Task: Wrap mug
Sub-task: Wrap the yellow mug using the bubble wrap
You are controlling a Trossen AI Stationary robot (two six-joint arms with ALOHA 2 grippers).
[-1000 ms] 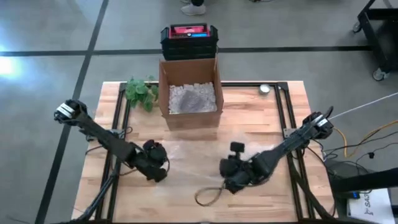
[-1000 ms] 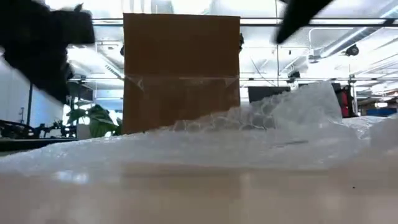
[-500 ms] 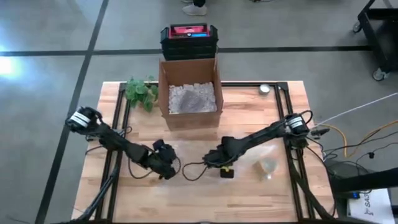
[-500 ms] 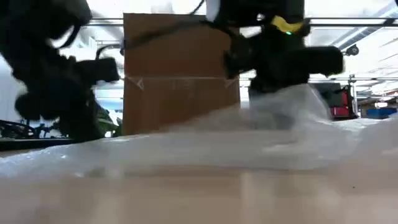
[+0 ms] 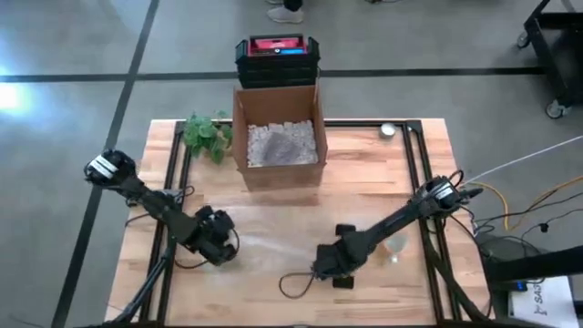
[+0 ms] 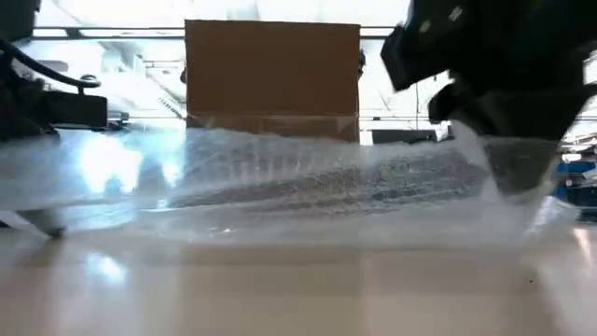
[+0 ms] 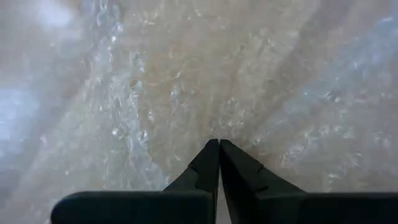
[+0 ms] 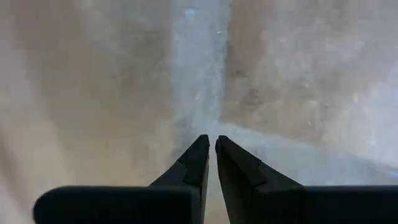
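Even, diffuse light falls from overhead on the wooden counter (image 5: 364, 182), where the arms cast only faint, soft shadows, while a bright patch of glare sits on the grey floor (image 5: 18, 96) at its far left. At counter height the room behind is blown out white by ceiling lights, the dark arm shapes are smeared by motion blur, and the bubble wrap (image 6: 298, 182) catches pale highlights. Both wrist pictures are soft and hazy, with only the dark fingers (image 7: 208, 165) crisp.

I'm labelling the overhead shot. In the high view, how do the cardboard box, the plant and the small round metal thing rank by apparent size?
1. cardboard box
2. plant
3. small round metal thing

All three sit along the table's far edge, so this ranking looks reliable.
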